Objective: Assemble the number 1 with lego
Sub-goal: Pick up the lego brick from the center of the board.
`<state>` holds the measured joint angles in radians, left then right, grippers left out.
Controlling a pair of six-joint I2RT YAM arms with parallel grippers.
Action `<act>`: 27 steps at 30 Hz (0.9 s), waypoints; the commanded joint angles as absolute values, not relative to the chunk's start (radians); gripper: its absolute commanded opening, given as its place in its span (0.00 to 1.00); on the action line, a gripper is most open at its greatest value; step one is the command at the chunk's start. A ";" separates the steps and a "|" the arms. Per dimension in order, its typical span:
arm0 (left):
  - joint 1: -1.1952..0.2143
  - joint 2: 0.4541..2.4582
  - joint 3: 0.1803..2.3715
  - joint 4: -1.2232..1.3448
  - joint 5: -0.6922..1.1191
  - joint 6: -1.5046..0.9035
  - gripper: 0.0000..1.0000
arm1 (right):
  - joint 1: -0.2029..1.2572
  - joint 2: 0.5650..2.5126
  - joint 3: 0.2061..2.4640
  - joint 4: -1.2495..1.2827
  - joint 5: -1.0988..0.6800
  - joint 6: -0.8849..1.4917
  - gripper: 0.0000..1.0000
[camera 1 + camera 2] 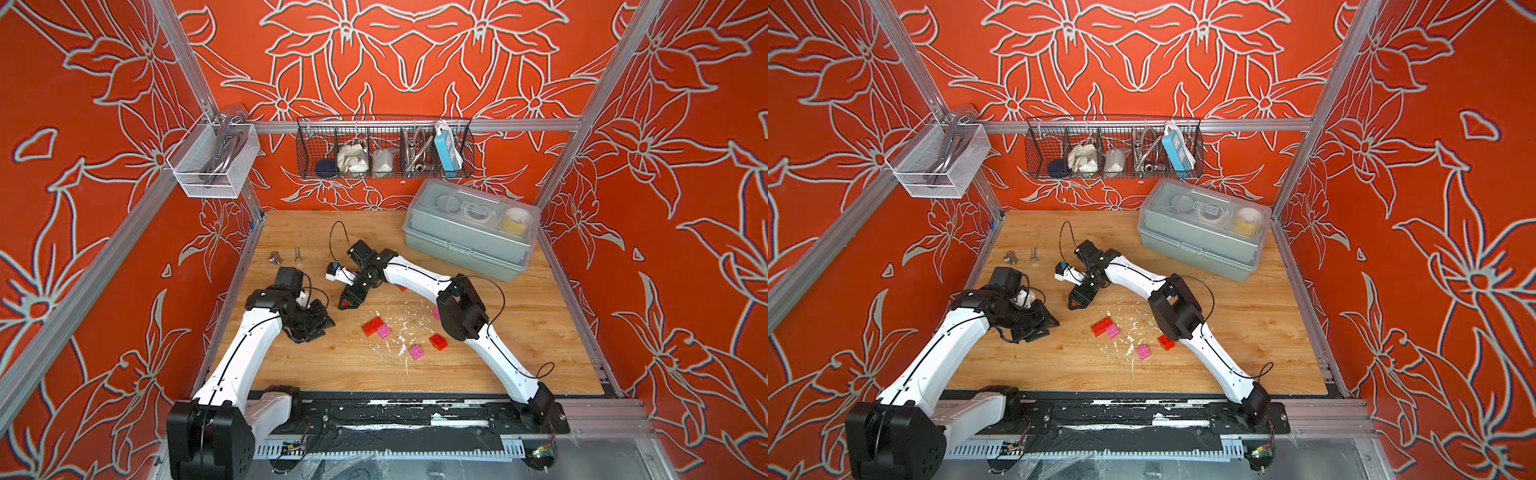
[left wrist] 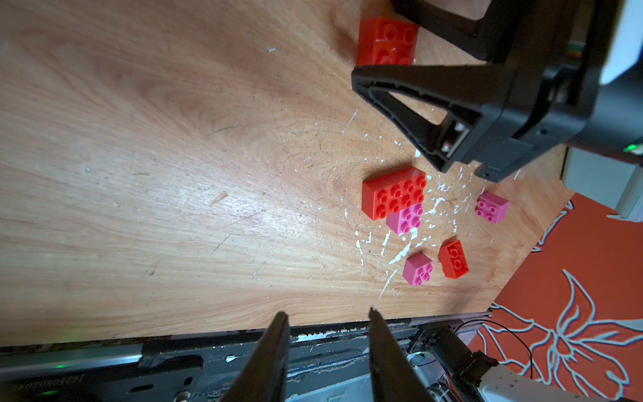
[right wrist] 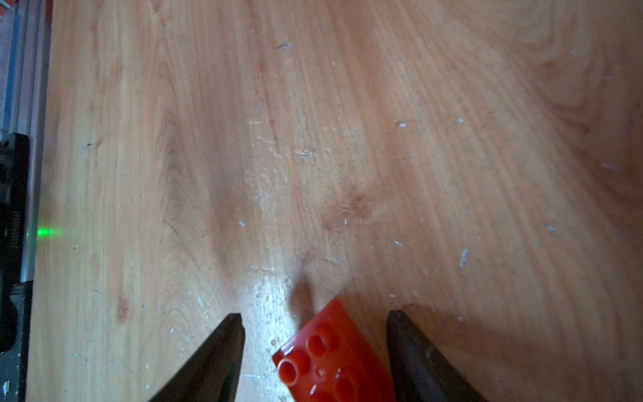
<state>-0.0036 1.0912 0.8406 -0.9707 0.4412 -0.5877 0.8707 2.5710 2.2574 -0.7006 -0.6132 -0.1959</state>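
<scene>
1. Right gripper (image 3: pixel 315 316): jaws apart, straddling a red brick (image 3: pixel 330 358) that sits on the table (image 3: pixel 348 139). One finger is close against the brick's edge and there is a clear gap at the other. No squeeze is seen. The brick's upper face has round marks, but I cannot tell whether they are studs or hollows.
2. Left gripper (image 2: pixel 327 318): jaws apart with nothing between them, over bare wood. In both top views it is low and to the left of the right gripper.
3. Next out, on white-flecked wood toward the middle of the table: a wide red brick (image 2: pixel 393 195) with a pink brick (image 2: pixel 405 217) touching its side. I cannot tell whether they are joined.
4. Further toward the front: a small red brick (image 2: pixel 454 259) near a second pink brick (image 2: pixel 417 268), not touching.
5. A third pink brick (image 2: pixel 492 207) lies alone. In a top view the right arm partly hides it.
6. Back left of the table: metal bolts (image 1: pixel 275 257), well apart from the bricks.
7. Back right: a grey lidded box (image 1: pixel 469 232).
</scene>
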 commanded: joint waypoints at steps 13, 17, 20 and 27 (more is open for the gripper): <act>0.003 1.090 0.858 -0.978 0.448 -0.574 0.38 | 0.877 2.423 1.979 -0.613 -0.543 -0.191 0.68; 0.003 1.092 0.859 -0.979 0.449 -0.574 0.38 | 0.878 2.410 1.946 -0.562 -0.465 -0.175 0.60; 0.003 1.090 0.858 -0.979 0.448 -0.573 0.38 | 0.879 2.407 1.923 -0.521 -0.443 -0.170 0.53; 0.003 1.088 0.854 -0.976 0.449 -0.575 0.38 | 0.882 2.394 1.875 -0.440 -0.407 -0.148 0.44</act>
<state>-0.0017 1.0916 0.8455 -0.9699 0.4438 -0.5838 0.8783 2.3997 1.9175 -0.4580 -0.4736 -0.1680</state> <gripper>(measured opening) 0.377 0.452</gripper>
